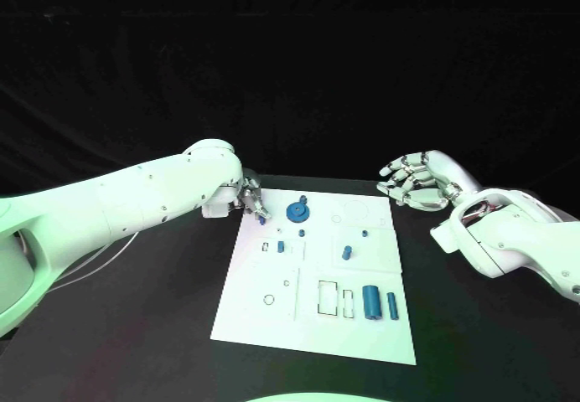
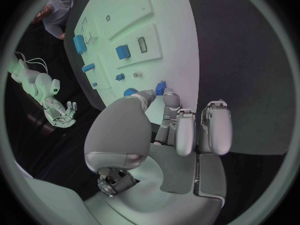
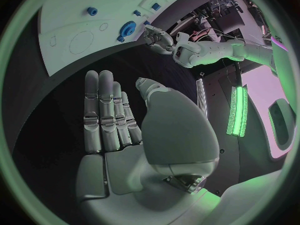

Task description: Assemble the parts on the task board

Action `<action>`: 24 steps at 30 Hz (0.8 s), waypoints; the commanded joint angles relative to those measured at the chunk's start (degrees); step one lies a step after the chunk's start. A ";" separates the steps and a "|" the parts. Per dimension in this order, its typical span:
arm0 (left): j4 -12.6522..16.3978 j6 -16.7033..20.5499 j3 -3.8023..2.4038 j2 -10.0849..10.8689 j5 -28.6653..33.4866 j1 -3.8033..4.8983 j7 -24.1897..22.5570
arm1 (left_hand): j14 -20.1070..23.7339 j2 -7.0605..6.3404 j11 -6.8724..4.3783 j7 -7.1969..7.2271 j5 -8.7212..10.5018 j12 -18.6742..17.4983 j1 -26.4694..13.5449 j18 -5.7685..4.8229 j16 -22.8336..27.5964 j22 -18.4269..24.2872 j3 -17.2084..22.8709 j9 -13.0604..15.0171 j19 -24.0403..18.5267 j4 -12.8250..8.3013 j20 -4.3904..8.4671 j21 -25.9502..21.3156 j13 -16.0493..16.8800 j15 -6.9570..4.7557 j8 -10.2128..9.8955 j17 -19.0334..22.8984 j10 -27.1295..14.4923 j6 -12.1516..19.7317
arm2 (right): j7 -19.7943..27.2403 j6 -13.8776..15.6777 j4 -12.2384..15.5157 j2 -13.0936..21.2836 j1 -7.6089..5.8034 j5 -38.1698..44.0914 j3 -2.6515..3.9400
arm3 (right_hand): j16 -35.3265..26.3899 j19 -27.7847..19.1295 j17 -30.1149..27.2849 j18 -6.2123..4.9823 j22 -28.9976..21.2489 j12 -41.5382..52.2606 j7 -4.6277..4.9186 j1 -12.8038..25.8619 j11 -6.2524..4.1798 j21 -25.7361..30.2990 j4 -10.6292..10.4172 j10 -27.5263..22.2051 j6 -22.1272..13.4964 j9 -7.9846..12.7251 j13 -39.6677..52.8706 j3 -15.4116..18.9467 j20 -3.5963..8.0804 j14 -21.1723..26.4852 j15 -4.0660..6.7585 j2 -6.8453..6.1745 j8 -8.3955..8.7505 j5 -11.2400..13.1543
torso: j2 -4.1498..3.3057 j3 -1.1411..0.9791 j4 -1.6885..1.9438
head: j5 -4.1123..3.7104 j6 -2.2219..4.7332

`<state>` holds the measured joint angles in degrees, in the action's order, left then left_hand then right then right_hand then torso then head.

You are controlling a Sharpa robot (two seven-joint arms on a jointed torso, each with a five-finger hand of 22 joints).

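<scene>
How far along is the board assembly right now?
Early. Loose on the task board: two blue cylinders by the rectangular slots, and small blue pieces mid-board. The left hand reaches the far corner beside the blue gear; a small blue part is at its fingertips. The right hand hovers open, off the board.

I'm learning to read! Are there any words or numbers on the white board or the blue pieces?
No words or numbers can be read anywhere.
The task board carries only thin black outlines of shapes, no letters.
The blue parts are plain.
</scene>
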<state>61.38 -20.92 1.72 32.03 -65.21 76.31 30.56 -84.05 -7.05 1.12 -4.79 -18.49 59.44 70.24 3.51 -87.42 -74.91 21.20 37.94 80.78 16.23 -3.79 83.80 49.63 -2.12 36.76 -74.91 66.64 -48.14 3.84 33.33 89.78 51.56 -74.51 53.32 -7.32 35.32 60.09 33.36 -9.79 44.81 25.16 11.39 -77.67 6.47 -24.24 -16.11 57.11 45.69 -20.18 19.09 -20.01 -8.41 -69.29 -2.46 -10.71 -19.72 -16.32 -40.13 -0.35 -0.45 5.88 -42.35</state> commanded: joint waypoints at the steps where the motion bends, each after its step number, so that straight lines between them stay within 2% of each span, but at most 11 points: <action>1: 0.12 -0.63 -0.01 -0.12 0.93 0.00 -0.68 | -4.69 0.21 -0.57 0.15 0.05 0.22 1.07 -0.60 -0.22 -3.66 0.71 -0.09 -0.04 -0.09 0.05 0.08 -0.04 -0.59 0.26 -11.50 0.05 -0.30 | 0.65 0.13 -0.02 -0.08 0.00 0.12 0.01 | -0.13 0.42 -0.07 -0.66 -0.05 -0.35 -0.15 -0.28 0.30 0.28 -0.07 0.16 -0.40 -0.07 -0.05 -0.27 -0.08 -0.56 0.03 -0.35 -0.17 -0.22 | 0.00 0.01 0.00 | 0.04 -0.04; 2: 0.13 -0.63 -0.01 -0.12 1.08 0.00 -0.75 | -4.70 0.56 -0.70 0.27 0.06 0.18 2.91 -0.61 -0.25 -3.71 2.09 -0.13 -0.03 -0.68 0.10 0.10 -0.13 -0.75 0.30 -11.54 0.03 -0.23 | 0.65 0.13 -0.03 -0.08 0.00 0.12 0.01 | -0.31 0.49 -0.08 -0.66 -0.23 -0.37 -0.15 -0.33 0.30 0.46 -0.04 0.18 -0.41 -0.08 -0.22 -0.29 -0.09 -0.59 0.02 -0.36 -0.22 -0.25 | 0.00 0.01 0.00 | 0.04 -0.05; 6: 0.12 -0.52 -0.01 -0.10 1.79 0.00 -1.05 | -4.70 0.77 -0.80 0.35 0.03 0.08 5.67 -0.61 -0.26 -3.78 5.41 -0.08 -0.06 -1.70 0.18 0.09 -0.34 -0.82 0.54 -11.54 0.17 -0.05 | 0.68 0.17 -0.05 -0.10 0.00 0.12 0.01 | -0.31 0.49 -0.08 -0.66 -0.23 -0.37 -0.15 -0.33 0.30 0.46 -0.04 0.18 -0.41 -0.08 -0.22 -0.29 -0.09 -0.59 0.02 -0.36 -0.22 -0.25 | -0.01 0.03 0.01 | 0.04 -0.12; 7: 0.12 -0.50 -0.01 -0.09 1.89 0.00 -1.08 | -4.70 0.77 -0.80 0.35 0.03 0.08 5.67 -0.61 -0.26 -3.78 5.41 -0.08 -0.06 -1.70 0.18 0.09 -0.34 -0.82 0.54 -11.54 0.17 -0.05 | 0.68 0.17 -0.06 -0.10 0.00 0.12 0.01 | -0.31 0.49 -0.08 -0.66 -0.23 -0.37 -0.15 -0.33 0.30 0.46 -0.04 0.18 -0.41 -0.08 -0.22 -0.29 -0.09 -0.59 0.02 -0.36 -0.22 -0.25 | -0.01 0.02 0.00 | 0.04 -0.13; 8: 0.12 -0.41 -0.01 -0.07 2.31 0.00 -1.18 | -4.71 0.70 -0.83 0.30 0.04 0.04 6.71 -0.61 -0.29 -3.83 7.64 0.05 -0.06 -2.38 0.22 0.10 -0.42 -0.84 0.79 -11.58 0.36 0.05 | 0.69 0.19 -0.07 -0.11 0.00 0.12 0.01 | -0.31 0.49 -0.08 -0.66 -0.23 -0.37 -0.15 -0.33 0.30 0.46 -0.04 0.18 -0.41 -0.08 -0.22 -0.29 -0.09 -0.59 0.02 -0.36 -0.22 -0.25 | -0.01 0.02 -0.01 | 0.06 -0.15; 11: 0.17 -0.13 -0.01 0.02 3.21 0.00 -1.27 | -4.76 0.61 -0.82 0.15 0.03 0.13 7.55 -0.62 -0.39 -3.90 10.28 0.25 -0.06 -3.29 0.25 0.12 -0.35 -0.84 1.12 -11.72 0.73 0.13 | 0.72 0.24 -0.08 -0.12 0.00 0.12 0.01 | -0.36 0.51 -0.08 -0.66 -0.28 -0.38 -0.15 -0.34 0.30 0.51 -0.03 0.18 -0.42 -0.09 -0.27 -0.30 -0.09 -0.60 0.02 -0.37 -0.23 -0.27 | -0.01 0.01 -0.01 | 0.06 -0.15; 13: 0.33 0.32 -0.01 0.17 3.89 -0.01 -1.26 | -4.81 0.30 -0.71 0.11 0.09 0.43 7.53 -0.64 -0.49 -4.05 12.54 0.49 0.03 -3.97 0.27 0.19 -0.06 -0.73 1.49 -11.86 1.26 0.09 | 0.76 0.33 -0.09 -0.14 0.00 0.12 0.01 | -0.36 0.51 -0.08 -0.66 -0.28 -0.38 -0.15 -0.34 0.30 0.51 -0.03 0.18 -0.42 -0.09 -0.27 -0.30 -0.09 -0.60 0.02 -0.37 -0.23 -0.27 | -0.02 -0.01 -0.04 | 0.06 -0.18; 17: 1.17 1.75 -0.01 0.83 5.03 -0.10 -1.22 | -4.88 -0.09 -0.71 0.11 0.09 0.75 7.29 -0.70 -0.60 -4.32 14.35 0.69 0.23 -4.62 0.28 0.34 0.23 -0.73 1.81 -12.02 1.73 0.02 | 0.83 0.44 -0.11 -0.15 0.00 0.07 0.01 | -0.43 0.53 -0.08 -0.65 -0.34 -0.40 -0.14 -0.34 0.31 0.58 -0.03 0.17 -0.44 -0.09 -0.33 -0.28 -0.09 -0.60 0.01 -0.39 -0.23 -0.28 | 0.01 -0.02 -0.05 | 0.10 -0.19; 21: 2.94 3.82 -0.02 2.14 6.54 -0.16 -1.07 | -4.97 -1.28 -0.80 0.18 0.09 1.33 6.58 -0.81 -0.75 -4.82 17.07 1.00 0.62 -5.84 0.36 0.62 0.81 -0.81 2.31 -12.23 2.57 -0.23 | 0.90 0.55 -0.12 -0.11 0.00 0.03 0.01 | -0.50 0.54 -0.08 -0.65 -0.41 -0.41 -0.13 -0.32 0.32 0.65 -0.04 0.16 -0.46 -0.09 -0.39 -0.27 -0.09 -0.59 0.00 -0.41 -0.24 -0.29 | 0.06 -0.05 0.06 | 0.12 -0.13; 24: 5.43 5.86 -0.04 3.91 7.85 -0.17 -0.90 | -5.08 -1.97 -0.90 0.27 0.06 1.80 6.07 -0.92 -0.91 -5.29 18.35 1.14 1.01 -6.44 0.44 0.88 1.29 -0.92 2.59 -12.49 3.17 -0.48 | 0.97 0.64 -0.11 -0.02 0.00 -0.04 0.01 | -0.59 0.55 -0.08 -0.64 -0.48 -0.43 -0.11 -0.29 0.34 0.73 -0.06 0.15 -0.49 -0.09 -0.47 -0.26 -0.10 -0.58 -0.02 -0.42 -0.25 -0.30 | 0.17 -0.07 0.13 | 0.19 -0.15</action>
<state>65.89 -18.44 1.73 35.55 -60.39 76.14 30.01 -84.05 -8.15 0.20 -4.86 -18.19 61.09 76.61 3.50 -88.14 -74.91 31.72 37.67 81.39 17.55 -3.18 84.47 50.85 -2.56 39.21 -74.91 69.46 -48.08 4.06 33.65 89.65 51.53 -74.51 53.25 -7.32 35.01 60.28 33.36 -9.78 44.38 24.93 11.13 -77.67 6.47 -23.61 -16.12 57.11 45.55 -20.22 18.67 -20.01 -8.62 -69.71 -2.44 -10.71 -19.71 -16.31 -40.07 -0.38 -0.41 6.00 -42.54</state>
